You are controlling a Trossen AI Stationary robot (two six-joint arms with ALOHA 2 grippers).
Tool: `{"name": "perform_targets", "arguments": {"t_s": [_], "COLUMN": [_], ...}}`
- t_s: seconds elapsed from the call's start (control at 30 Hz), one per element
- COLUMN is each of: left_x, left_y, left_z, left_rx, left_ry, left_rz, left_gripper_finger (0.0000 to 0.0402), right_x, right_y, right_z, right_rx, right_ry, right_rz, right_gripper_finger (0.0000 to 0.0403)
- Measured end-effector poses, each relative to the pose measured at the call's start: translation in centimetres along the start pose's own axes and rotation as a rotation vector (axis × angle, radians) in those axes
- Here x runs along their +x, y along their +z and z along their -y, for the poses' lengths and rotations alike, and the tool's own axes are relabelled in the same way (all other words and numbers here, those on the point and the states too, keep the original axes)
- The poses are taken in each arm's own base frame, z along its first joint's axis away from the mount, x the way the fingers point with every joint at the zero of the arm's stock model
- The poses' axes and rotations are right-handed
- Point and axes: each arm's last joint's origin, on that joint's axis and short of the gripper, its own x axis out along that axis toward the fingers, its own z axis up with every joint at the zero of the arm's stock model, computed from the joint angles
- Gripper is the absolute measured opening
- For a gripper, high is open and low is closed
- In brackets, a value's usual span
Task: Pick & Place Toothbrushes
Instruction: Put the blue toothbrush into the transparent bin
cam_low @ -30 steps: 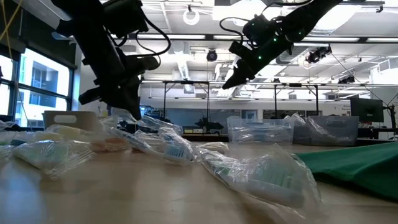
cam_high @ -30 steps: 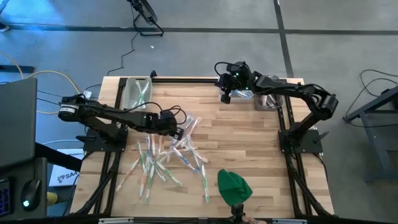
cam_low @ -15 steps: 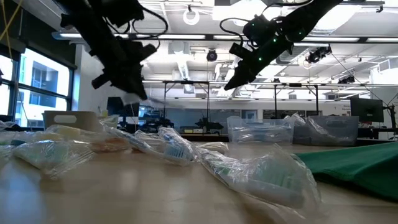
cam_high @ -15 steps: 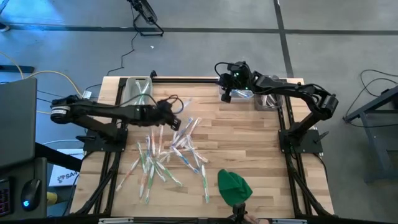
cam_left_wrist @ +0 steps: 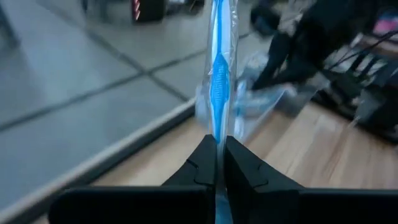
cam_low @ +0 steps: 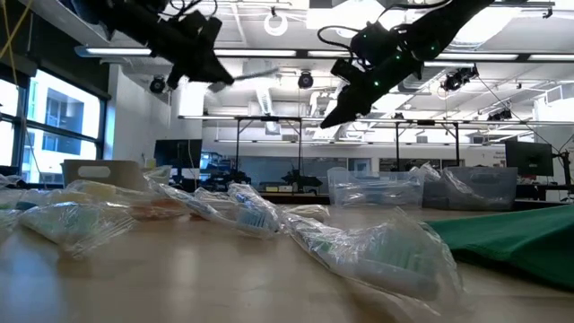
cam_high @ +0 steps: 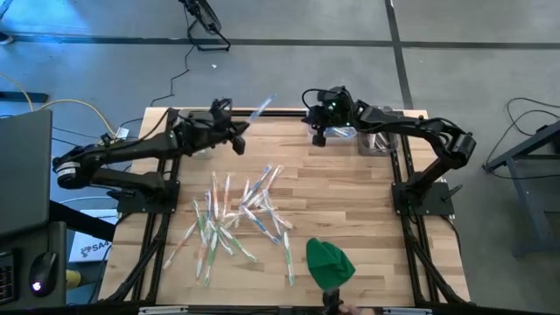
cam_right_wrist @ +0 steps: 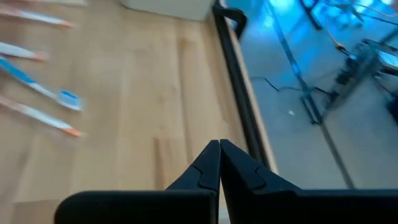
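My left gripper point(cam_high: 238, 134) is raised over the table's far left part and shut on one toothbrush point(cam_high: 257, 109), a blue one in a clear wrapper point(cam_left_wrist: 219, 74). In the low view that gripper point(cam_low: 212, 75) is high above the table. Many more wrapped toothbrushes point(cam_high: 234, 210) lie flat in a loose pile mid-table point(cam_low: 242, 211). My right gripper point(cam_high: 317, 136) hangs shut and empty above the far edge point(cam_right_wrist: 219, 148), right of centre point(cam_low: 328, 120). My left gripper pinches the wrapped blue toothbrush between its two fingers near one end point(cam_left_wrist: 218, 127). The rest of the brush sticks out past the fingertips in line with them, slanting toward the table's far right. It is lifted clear of the table.
A clear bin point(cam_high: 193, 128) stands at the far left corner, close behind the left gripper. More clear bins point(cam_high: 376, 140) sit at the far right. A green cloth lump point(cam_high: 329, 261) lies near the near edge. Bare wood shows right of the pile.
My left gripper has risen from the pile and swung toward the far edge, carrying one toothbrush with it. The brush, low among the others a second ago, now hangs high in the air pointing far-right. The right arm has kept still.
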Motion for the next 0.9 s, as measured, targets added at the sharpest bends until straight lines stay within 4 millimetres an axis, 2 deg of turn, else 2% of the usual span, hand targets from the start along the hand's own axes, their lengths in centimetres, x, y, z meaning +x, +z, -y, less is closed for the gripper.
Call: {"name": "perform_targets", "arguments": {"t_s": [0.2, 0.5, 0.67, 0.77, 0.9], "left_x": [0.1, -0.1, -0.2, -0.2, -0.2], "left_y": [1.8, 3.2, 3.5, 3.5, 3.4], "left_z": [-1.0, -1.3, -1.2, -1.1, -1.1], "left_rx": [0.082, 0.19, 0.208, 0.212, 0.216], "left_ry": [-0.076, -0.189, -0.202, -0.219, -0.235], "left_rz": [0.143, 0.286, 0.311, 0.313, 0.31], "left_gripper_finger": [0.0006, 0.0006, 0.0006, 0.0006, 0.0006], "right_x": [-0.1, -1.2, -1.8, -1.9, -1.6], "right_y": [1.0, 4.3, 6.2, 7.1, 7.9], "right_z": [-0.1, 0.5, 0.0, -1.0, -2.4], "right_rx": [-0.027, -0.095, -0.065, -0.053, -0.051], "right_ry": [0.125, 0.22, 0.214, 0.158, 0.067], "right_rz": [0.161, 0.572, 0.715, 0.743, 0.727], "right_gripper_finger": [0.0002, 0.0002, 0.0002, 0.0005, 0.0042]}}
